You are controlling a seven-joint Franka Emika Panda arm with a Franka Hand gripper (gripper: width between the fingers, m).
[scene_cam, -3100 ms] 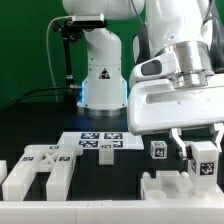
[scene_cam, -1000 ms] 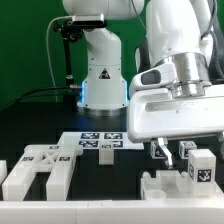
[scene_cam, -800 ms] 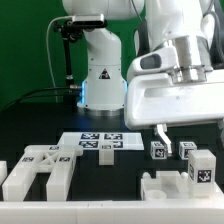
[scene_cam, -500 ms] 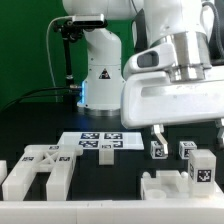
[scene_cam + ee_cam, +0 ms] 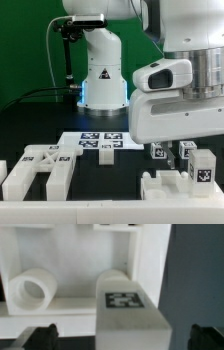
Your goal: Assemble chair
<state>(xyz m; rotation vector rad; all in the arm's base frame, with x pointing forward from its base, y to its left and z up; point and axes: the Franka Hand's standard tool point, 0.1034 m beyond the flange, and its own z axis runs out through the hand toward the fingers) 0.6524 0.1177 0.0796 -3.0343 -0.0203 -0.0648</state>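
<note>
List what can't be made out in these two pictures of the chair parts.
- Wrist view: the gripper shows only dark fingertips, cut off by the picture's edge.
- Wrist view: the tagged bar is blurred; its near end runs off frame.
- Exterior view: the gripper is mostly hidden behind the arm's white housing.
- Exterior view: the tags on the small cubes are too small to read.

Black table (image 5: 30, 128), chair parts (image 5: 35, 172), marker board (image 5: 100, 141)
</note>
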